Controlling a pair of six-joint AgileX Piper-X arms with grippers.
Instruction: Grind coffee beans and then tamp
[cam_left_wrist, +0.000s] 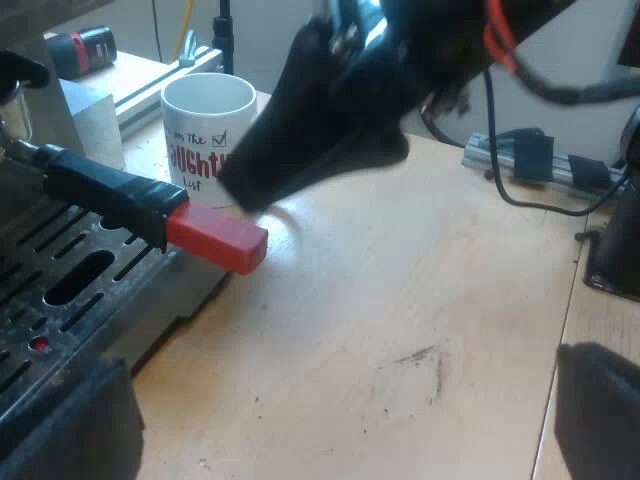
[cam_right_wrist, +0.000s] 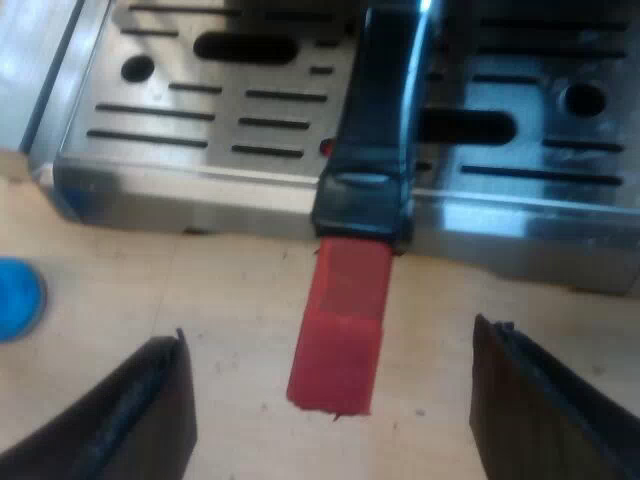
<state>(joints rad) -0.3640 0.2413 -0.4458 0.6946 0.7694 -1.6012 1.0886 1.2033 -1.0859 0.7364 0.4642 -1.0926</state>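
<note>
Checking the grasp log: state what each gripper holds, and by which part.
Nothing is held. The right gripper stands open, fingers either side of the handle's red end without touching it; the left gripper is open over the table.

Fingers (cam_right_wrist: 140, 415) of right gripper (cam_right_wrist: 330, 335) spread wide, tips pointing down. On left gripper (cam_left_wrist: 335, 400), fingers likewise wide apart. Dark end of right arm (cam_left_wrist: 320, 130) slants down ahead of left gripper.
</note>
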